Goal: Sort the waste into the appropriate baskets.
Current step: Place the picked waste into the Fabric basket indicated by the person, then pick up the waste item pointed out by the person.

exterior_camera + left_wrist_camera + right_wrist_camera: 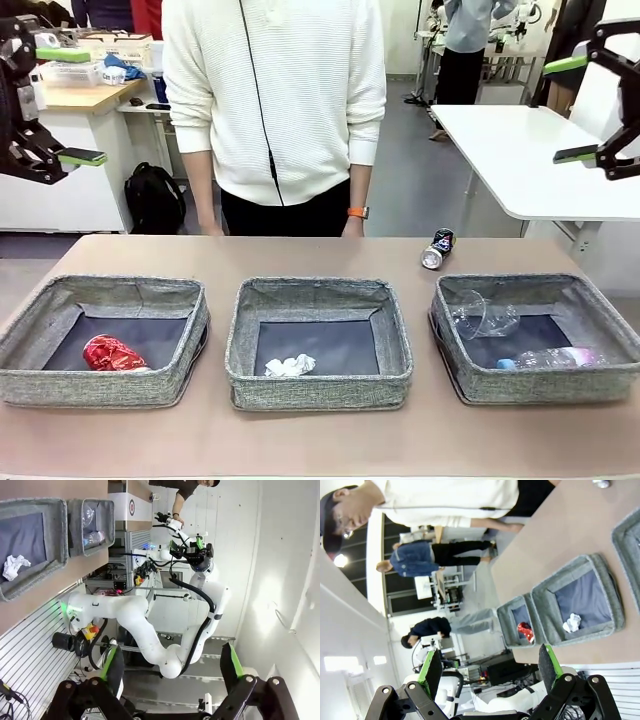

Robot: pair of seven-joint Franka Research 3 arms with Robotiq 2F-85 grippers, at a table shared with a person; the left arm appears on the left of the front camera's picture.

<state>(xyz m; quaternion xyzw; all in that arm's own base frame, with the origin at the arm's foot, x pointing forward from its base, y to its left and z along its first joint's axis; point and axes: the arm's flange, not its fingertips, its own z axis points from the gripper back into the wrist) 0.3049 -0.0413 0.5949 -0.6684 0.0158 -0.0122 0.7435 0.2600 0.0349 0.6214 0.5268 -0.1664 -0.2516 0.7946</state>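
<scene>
Both arms hang raised at the edges of the scene, the left gripper (70, 105) and the right gripper (585, 108) each with jaws spread wide and holding nothing. One piece of waste remains loose: a dark blue-black can (438, 248) lying on its side on the surface (320, 255), well below and inward of the right jaws, just beyond the far rim of the right basket (535, 335). That basket already holds a clear plastic cup (482, 316) and a bottle with a blue cap (550, 358); the crushed red can (110, 353) lies in the left basket (105, 340), far below the left jaws, and a crumpled paper ball (290, 366) in the middle basket (318, 340). The can likely belongs with the red one; whichever jaws descend should straddle its narrow width, since it may roll.
</scene>
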